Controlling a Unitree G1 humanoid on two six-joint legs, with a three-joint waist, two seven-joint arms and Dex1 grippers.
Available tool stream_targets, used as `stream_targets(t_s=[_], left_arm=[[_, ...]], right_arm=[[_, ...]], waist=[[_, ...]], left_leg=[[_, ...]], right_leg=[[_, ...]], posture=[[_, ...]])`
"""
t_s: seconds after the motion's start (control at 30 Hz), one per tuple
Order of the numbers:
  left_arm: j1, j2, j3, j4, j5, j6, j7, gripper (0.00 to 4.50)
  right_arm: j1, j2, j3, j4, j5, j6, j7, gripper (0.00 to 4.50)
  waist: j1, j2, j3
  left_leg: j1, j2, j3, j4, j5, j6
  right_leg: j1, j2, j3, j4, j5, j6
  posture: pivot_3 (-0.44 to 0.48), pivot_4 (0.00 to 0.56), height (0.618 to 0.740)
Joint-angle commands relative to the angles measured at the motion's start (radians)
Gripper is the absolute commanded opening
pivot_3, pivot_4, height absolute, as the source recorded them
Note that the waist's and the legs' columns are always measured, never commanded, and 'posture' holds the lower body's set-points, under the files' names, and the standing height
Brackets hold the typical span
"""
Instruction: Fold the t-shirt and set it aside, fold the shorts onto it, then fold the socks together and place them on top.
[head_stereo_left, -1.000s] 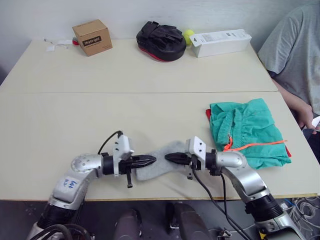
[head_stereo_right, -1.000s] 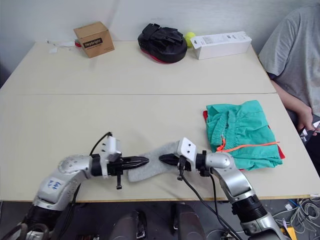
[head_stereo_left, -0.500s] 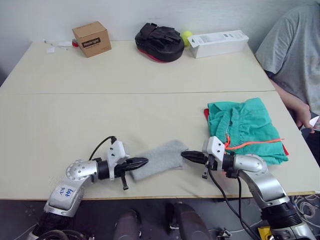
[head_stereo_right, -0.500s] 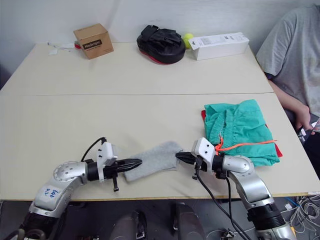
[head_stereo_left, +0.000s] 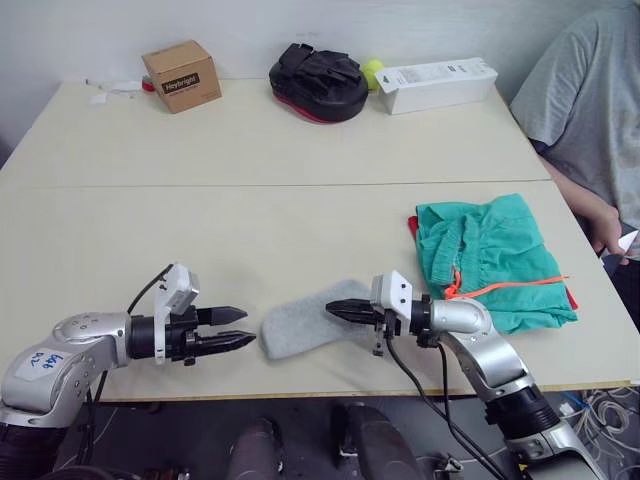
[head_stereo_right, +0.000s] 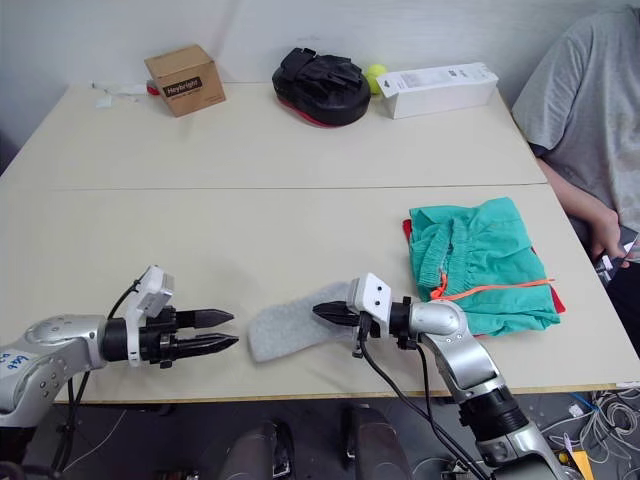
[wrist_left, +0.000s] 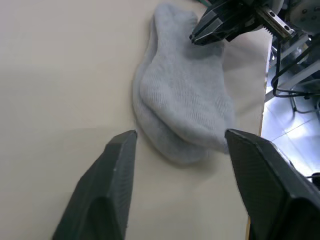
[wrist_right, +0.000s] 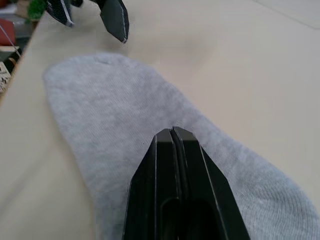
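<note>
A: Where is each gripper relative to the socks (head_stereo_left: 305, 325)?

B: My left gripper (head_stereo_left: 236, 328) hovers spread wide just left of them, apart from the knit. My right gripper (head_stereo_left: 334, 309), fingers pressed together, rests its tips on their right end.

A: And right of the socks?

B: The shorts (head_stereo_left: 490, 258) lie folded there on the t-shirt (head_stereo_left: 415, 225), near a person (head_stereo_left: 585, 110).

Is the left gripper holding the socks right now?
No, the left gripper has its fingers spread open, short of the socks, which lie flat on the table.
</note>
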Motion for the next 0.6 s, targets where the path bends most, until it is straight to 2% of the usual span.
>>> stream_targets(t_s=[0.03, 0.2, 0.43, 0.53, 0.6], left_arm=[[-0.03, 0.007, -0.014, 0.007, -0.034, 0.173, 0.082, 3.79], [-0.091, -0.041, -0.025, 0.026, -0.085, 0.294, 0.115, 3.79], [-0.202, -0.148, -0.11, 0.032, -0.129, 0.466, 0.176, 3.79], [-0.223, -0.198, -0.132, 0.043, -0.086, 0.468, 0.254, 3.17], [-0.23, -0.215, -0.133, 0.047, -0.067, 0.464, 0.288, 2.53]], right_arm=[[0.0, -0.011, 0.012, 0.024, -0.032, -0.063, 0.015, 0.0], [0.013, -0.019, 0.024, 0.036, -0.047, -0.094, 0.047, 0.0], [0.018, -0.009, 0.022, 0.03, -0.04, -0.078, 0.047, 0.0], [0.017, -0.01, 0.021, 0.031, -0.043, -0.079, 0.046, 0.0], [0.018, -0.009, 0.02, 0.029, -0.044, -0.076, 0.041, 0.0]], waist=[[0.0, 0.0, 0.0], [-0.001, 0.0, 0.0], [0.01, -0.001, -0.001], [0.014, 0.0, -0.001], [0.016, -0.001, -0.001]], left_leg=[[0.0, 0.0, 0.0, 0.0, 0.0, 0.0], [0.001, 0.0, 0.0, 0.0, 0.0, 0.0], [0.002, -0.001, -0.001, 0.001, 0.001, 0.0], [0.002, -0.001, -0.001, 0.001, 0.002, -0.003], [0.002, -0.001, -0.001, 0.001, 0.002, -0.003]], right_leg=[[0.0, 0.0, 0.0, 0.0, 0.0, 0.0], [0.001, 0.0, 0.0, 0.001, 0.0, 0.0], [0.002, 0.0, 0.0, 0.002, 0.0, 0.0], [0.002, 0.0, 0.0, 0.001, 0.0, 0.0], [0.002, 0.0, 0.0, 0.001, 0.0, 0.0]], posture=[[0.0, 0.15, 0.74], [0.0, 0.15, 0.74], [0.0, 0.15, 0.74], [0.0, 0.15, 0.74], [0.0, 0.15, 0.74]])
